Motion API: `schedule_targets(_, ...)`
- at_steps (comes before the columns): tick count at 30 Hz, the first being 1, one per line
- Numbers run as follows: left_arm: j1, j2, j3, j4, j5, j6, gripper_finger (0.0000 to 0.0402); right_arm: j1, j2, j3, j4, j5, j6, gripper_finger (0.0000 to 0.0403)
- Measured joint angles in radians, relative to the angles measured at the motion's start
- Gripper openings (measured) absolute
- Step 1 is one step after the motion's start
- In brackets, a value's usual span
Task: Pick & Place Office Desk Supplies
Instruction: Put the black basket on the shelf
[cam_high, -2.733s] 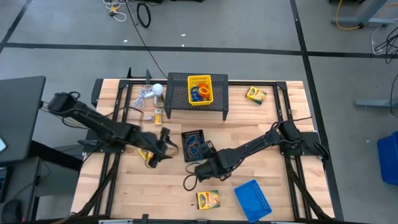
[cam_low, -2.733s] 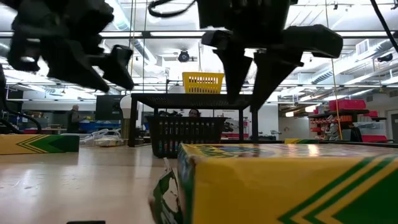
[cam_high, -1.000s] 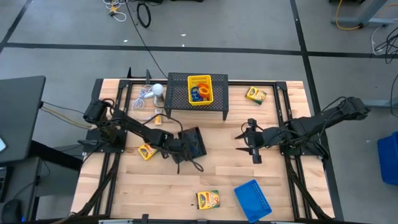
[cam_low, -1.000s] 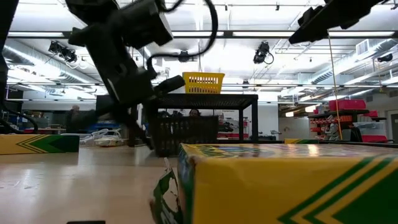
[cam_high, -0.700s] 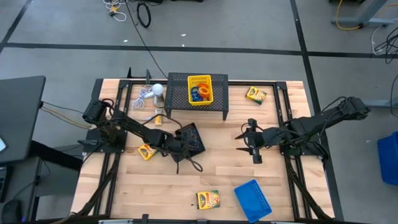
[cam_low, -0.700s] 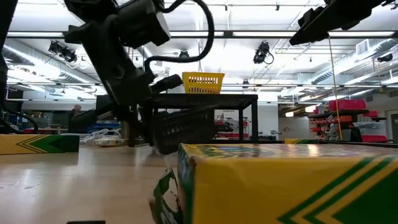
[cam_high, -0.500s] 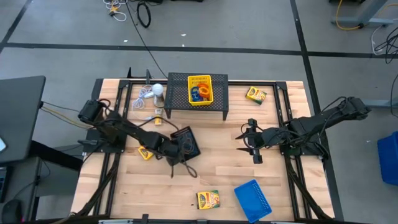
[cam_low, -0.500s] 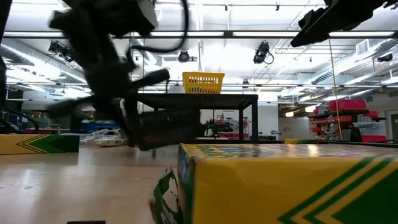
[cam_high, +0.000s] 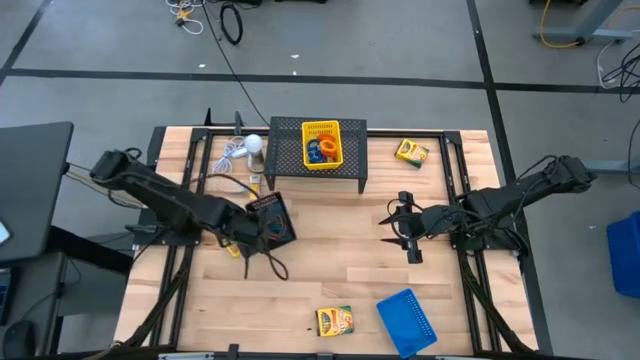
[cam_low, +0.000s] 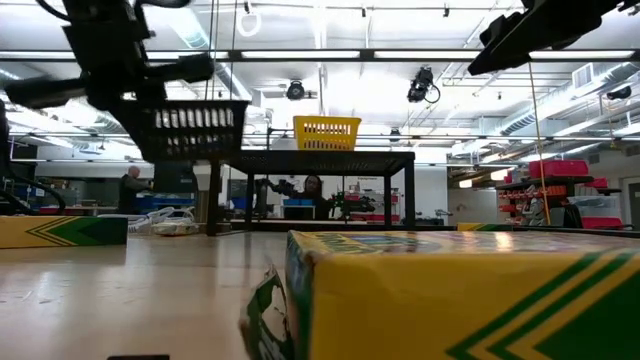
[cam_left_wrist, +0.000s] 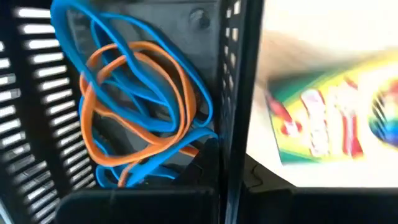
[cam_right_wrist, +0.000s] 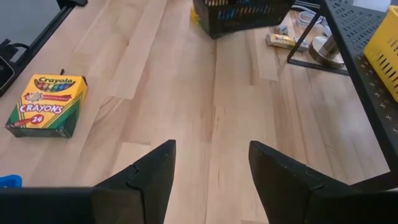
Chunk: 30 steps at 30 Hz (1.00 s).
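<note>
Wooden tabletop now lies below your black tray (cam_high: 272, 218), lifted since a second ago, left gripper (cam_high: 250, 228) clamped on its wall; right gripper (cam_right_wrist: 211, 163) waits, fingers apart.

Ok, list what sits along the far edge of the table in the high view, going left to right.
White round object with cord → large black mesh stand carrying the yellow tray → crayon box.

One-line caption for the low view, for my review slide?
Left gripper carries the black mesh tray clear of the table, a crayon box filling the foreground.
</note>
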Motion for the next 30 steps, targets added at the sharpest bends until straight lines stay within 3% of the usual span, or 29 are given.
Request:
schedule_targets(7,0.117,-0.082,0.0,-0.145,-0.021,0.137,0.0001,0.0,0.0,0.0,0.004,0.0,0.01,0.0213)
schedule_targets(13,0.234,-0.106,0.01,-0.155,-0.029,0.309,0.0001,0.0,0.0,0.0,0.004,0.0,0.027,0.0213)
schedule_targets(22,0.332,-0.106,0.165,-0.16,-0.025,0.463,0.0001,0.0,0.0,0.0,0.001,0.0,0.061,0.0213)
schedule_targets(30,0.487,-0.106,0.225,-0.16,0.061,0.648,0.0001,0.0,0.0,0.0,-0.004,0.0,0.061,0.0213)
